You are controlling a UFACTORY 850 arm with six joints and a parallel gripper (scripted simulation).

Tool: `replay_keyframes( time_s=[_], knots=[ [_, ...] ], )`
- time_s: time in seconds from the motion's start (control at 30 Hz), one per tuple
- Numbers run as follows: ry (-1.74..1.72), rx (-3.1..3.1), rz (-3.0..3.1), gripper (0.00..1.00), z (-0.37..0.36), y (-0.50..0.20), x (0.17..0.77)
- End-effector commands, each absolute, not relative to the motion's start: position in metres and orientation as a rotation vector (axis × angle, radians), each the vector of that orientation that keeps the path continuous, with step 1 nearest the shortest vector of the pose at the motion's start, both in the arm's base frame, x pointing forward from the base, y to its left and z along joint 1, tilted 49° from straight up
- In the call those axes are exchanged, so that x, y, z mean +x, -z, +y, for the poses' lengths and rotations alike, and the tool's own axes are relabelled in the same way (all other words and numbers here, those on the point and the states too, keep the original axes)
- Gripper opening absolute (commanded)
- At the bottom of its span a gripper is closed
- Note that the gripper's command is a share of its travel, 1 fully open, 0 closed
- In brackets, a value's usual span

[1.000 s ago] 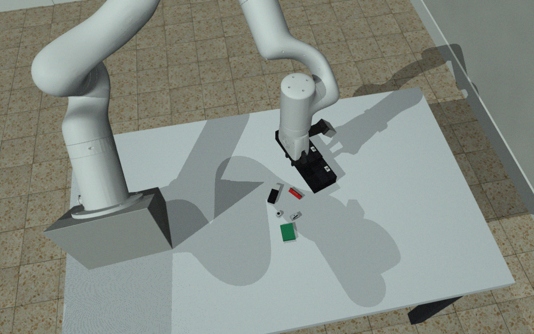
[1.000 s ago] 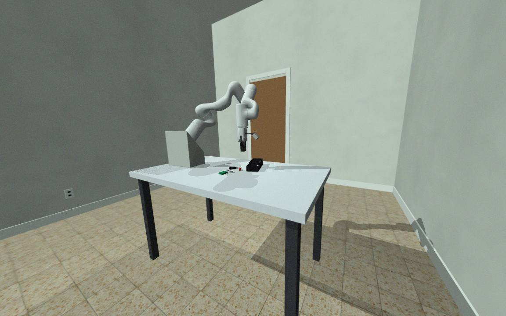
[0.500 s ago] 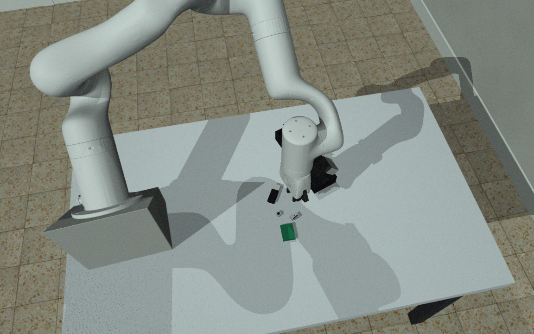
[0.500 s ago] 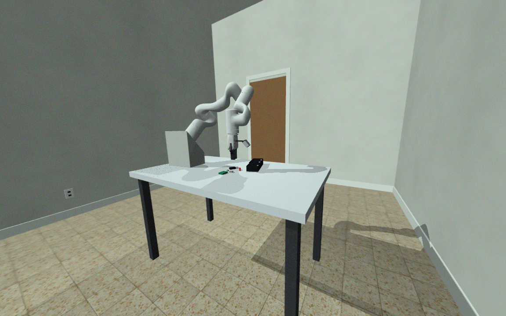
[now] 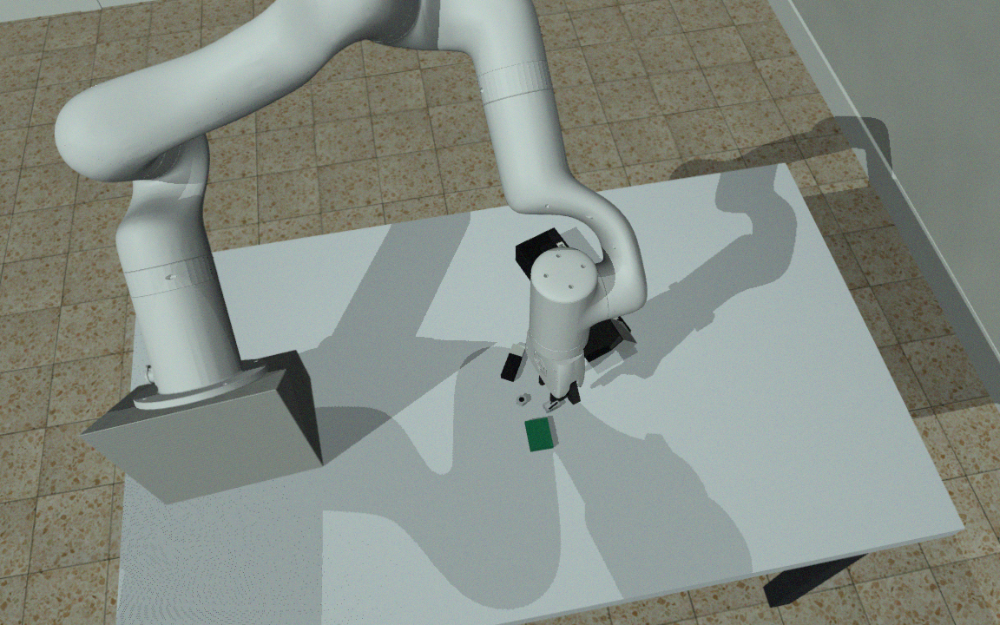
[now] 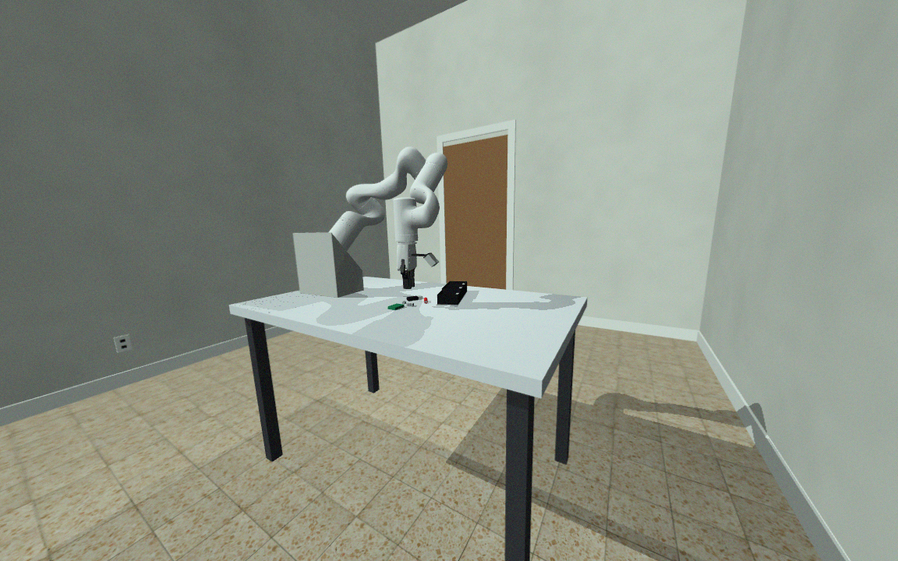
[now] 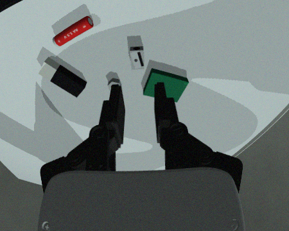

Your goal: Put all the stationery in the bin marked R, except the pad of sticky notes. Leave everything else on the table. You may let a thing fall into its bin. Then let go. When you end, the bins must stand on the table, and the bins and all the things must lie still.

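The gripper [image 7: 136,87], part-open and holding nothing, hangs low over the small grey pencil sharpener beside the green pad [image 7: 167,83], likely lining up a pick

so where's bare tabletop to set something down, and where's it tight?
Free: the wide stretch of table right of the bins, and the near strip below the green pad. Tight: the cluster under the gripper, where the red battery, black-and-white block, small white piece and pad sit close together.
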State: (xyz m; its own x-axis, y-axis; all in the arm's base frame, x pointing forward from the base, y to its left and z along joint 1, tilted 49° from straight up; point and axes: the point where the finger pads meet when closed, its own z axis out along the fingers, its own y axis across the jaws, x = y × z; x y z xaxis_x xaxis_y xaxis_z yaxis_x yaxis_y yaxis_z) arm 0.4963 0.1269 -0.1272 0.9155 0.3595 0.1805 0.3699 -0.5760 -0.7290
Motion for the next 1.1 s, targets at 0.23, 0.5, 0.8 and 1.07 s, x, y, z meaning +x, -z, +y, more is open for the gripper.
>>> replay_keyframes(
  time_s=[0.23,0.5,0.8,1.07],
  knots=[
    [0.017,-2.234,-0.516,0.29,0.127,0.126,0.497],
    [0.017,-2.234,-0.516,0.29,0.127,0.126,0.497],
    [0.017,-2.234,-0.516,0.29,0.139,0.136,0.494],
    [0.017,-2.234,-0.516,0.29,0.157,0.152,0.491]
  ],
)
